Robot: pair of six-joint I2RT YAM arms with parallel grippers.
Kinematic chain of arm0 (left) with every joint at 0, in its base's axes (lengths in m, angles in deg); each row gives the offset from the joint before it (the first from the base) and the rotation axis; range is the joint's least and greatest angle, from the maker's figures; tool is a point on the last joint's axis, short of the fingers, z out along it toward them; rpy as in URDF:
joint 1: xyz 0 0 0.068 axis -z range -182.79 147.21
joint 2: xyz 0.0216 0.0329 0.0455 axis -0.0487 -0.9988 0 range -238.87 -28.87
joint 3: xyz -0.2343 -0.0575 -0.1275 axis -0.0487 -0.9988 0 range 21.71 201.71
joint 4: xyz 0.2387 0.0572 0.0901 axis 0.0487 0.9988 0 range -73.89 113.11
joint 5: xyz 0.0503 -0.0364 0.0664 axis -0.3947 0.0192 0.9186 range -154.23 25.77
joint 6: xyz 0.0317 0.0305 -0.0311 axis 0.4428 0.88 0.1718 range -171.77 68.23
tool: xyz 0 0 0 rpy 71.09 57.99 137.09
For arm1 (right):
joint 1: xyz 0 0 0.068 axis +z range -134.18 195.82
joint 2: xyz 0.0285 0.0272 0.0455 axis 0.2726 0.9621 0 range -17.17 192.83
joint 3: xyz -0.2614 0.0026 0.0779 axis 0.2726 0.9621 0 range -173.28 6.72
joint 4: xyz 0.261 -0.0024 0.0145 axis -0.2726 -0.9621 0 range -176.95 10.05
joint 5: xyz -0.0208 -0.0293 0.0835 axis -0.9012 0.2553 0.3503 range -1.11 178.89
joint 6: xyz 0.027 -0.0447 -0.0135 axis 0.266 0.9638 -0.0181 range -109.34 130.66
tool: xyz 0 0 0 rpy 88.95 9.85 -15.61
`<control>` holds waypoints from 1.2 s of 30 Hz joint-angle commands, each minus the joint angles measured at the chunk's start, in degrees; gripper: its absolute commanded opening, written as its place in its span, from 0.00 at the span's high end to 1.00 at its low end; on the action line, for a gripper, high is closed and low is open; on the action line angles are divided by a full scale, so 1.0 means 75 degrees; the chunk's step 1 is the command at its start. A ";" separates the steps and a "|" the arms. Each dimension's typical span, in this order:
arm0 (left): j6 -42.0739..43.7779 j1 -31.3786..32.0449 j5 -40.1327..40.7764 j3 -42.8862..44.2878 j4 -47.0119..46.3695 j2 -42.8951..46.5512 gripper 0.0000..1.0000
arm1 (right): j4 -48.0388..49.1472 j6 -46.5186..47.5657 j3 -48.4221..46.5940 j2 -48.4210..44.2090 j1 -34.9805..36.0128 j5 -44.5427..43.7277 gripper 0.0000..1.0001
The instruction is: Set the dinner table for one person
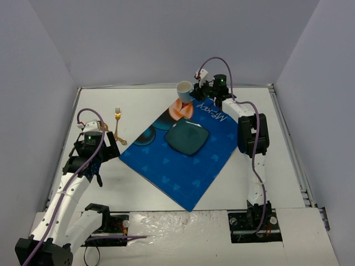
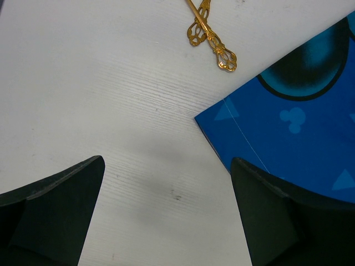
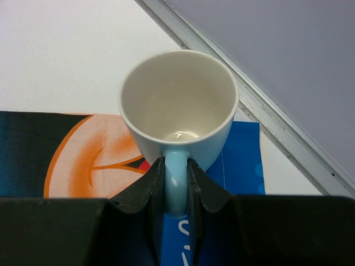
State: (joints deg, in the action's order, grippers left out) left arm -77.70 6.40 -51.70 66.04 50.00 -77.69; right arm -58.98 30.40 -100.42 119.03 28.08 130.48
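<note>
Right fingers (image 3: 145, 187) clamped on mug (image 3: 177, 100) handle; left fingers (image 2: 55, 213) wide apart.
Mug sits just ahead of right fingers, over mat (image 3: 241, 166) corner. Bench (image 2: 111, 94) lies beneath left fingers. Fork (image 2: 212, 40) rests on bench ahead of left fingers. Plate (image 1: 187, 137) sits on mat, between the two sets.

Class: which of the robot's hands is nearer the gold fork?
Left. The left hand sits open just short of the fork; the right hand is across the mat, holding the mug.
</note>
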 commanded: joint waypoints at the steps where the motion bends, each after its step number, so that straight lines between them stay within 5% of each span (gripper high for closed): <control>1: 0.0118 -0.0042 0.0134 0.0124 -0.0417 -0.0009 0.06 | 0.1238 0.0222 -0.0710 -0.0313 -0.0085 0.0396 1.00; 16: 0.0141 -0.0042 0.0099 0.0112 -0.0440 -0.0053 0.06 | 0.1079 0.0412 -0.0346 0.0116 -0.0163 0.0502 1.00; 36: 0.0120 -0.0042 0.0120 0.0114 -0.0417 -0.0009 0.06 | 0.0790 0.0954 0.0444 -0.0669 -0.0507 0.0189 0.64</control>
State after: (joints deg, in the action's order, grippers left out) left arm -77.46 6.40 -51.71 66.04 49.91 -77.85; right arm -56.81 36.24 -97.32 121.08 24.80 132.03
